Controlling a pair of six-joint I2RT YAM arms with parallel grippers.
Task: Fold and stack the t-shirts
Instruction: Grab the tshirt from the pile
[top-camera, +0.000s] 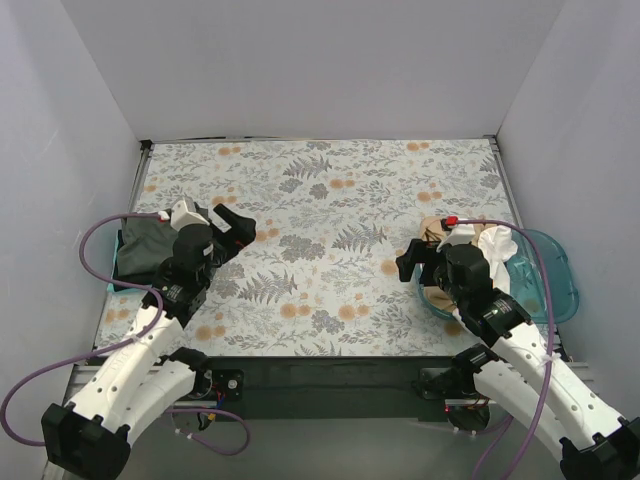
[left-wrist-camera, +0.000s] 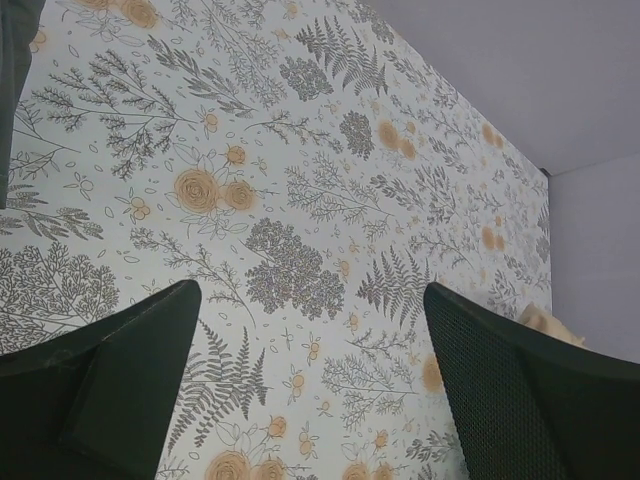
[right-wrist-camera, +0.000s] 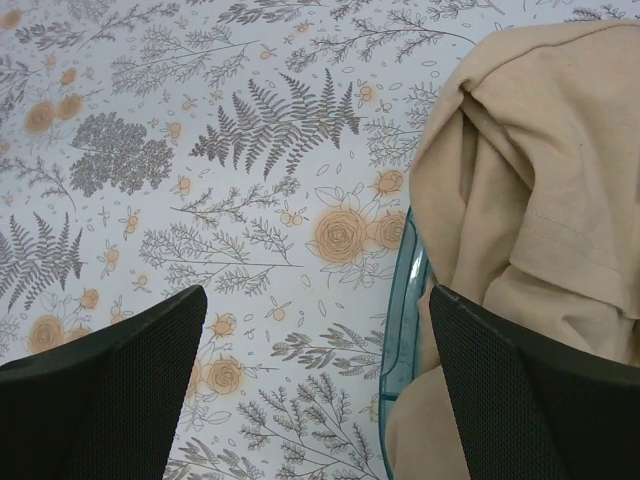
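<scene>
Fetching seems in hand: the right gripper (right-wrist-camera: 318, 305) is held wide open, empty, and the tan shirt (right-wrist-camera: 530, 150) beside it must be pinched.

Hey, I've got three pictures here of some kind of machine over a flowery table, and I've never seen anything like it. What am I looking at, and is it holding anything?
These are two white robot arms bolted at the near edge of a table. The wide picture looks down from above and behind them: the left arm is on the left, the right arm on the right. The other two pictures come from a small camera on each wrist; the dark shapes in the bottom corners are that arm's own jaws. On the floral table covering, a dark grey-green t-shirt lies at the left edge. At the right, a teal plastic tub holds a tan t-shirt, which spills over its rim, and some bunched white cloth. Both pairs of jaws stand open and hold nothing.
</scene>
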